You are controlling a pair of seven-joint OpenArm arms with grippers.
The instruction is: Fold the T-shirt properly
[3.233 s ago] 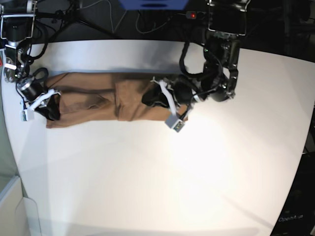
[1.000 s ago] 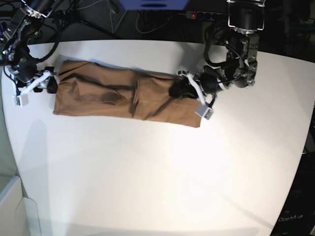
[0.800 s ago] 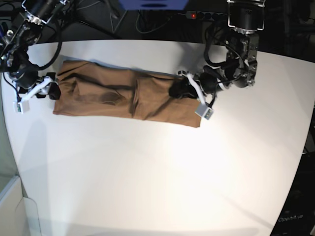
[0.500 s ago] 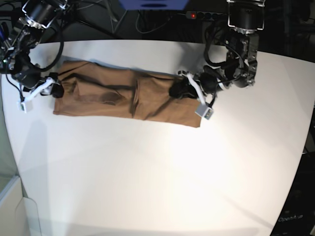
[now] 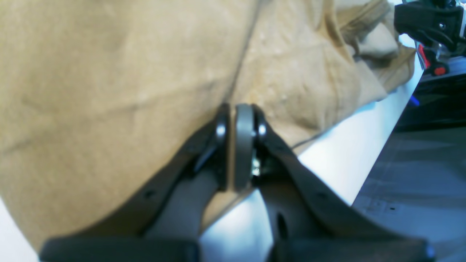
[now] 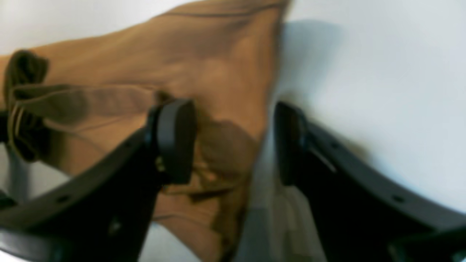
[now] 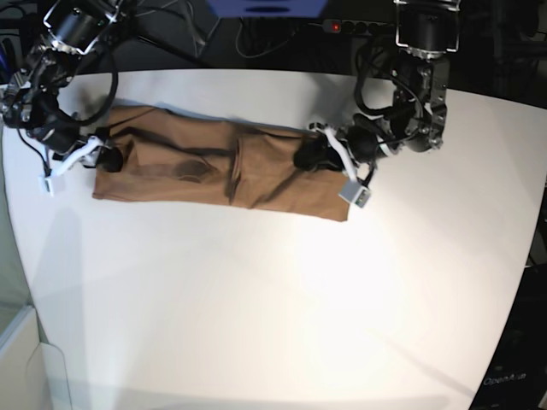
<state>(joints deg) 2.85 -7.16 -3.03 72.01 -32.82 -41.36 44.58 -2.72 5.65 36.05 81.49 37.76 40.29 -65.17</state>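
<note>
A tan-brown T-shirt [image 7: 218, 166] is lying on a white worktop [image 7: 282, 299], already folded lengthwise into a long narrow band that is stretching across the far half of the surface. At one end of the band, the left hand [image 7: 314, 156] is pinching a layer of the cloth; in its wrist view the pads [image 5: 243, 145] are pressed together with fabric caught between them. At the other end, the right hand [image 7: 101, 156] is sitting spread wide at the cloth's edge; its wrist view shows one finger [image 6: 174, 140] lying over the fabric and the other resting on the bare surface just beside it, so it is gripping nothing yet. The step in hand seems to be taking hold of both ends before folding the band across its length. The next move probably calls for the right hand to pinch its end, gathering all the layers at that end. Wrinkles and a loose flap near the middle of the shirt could spoil a neat fold. A power strip [image 7: 342, 26] and cables are lying beyond the far edge, well apart, and nothing else is sitting near the shirt.
</note>
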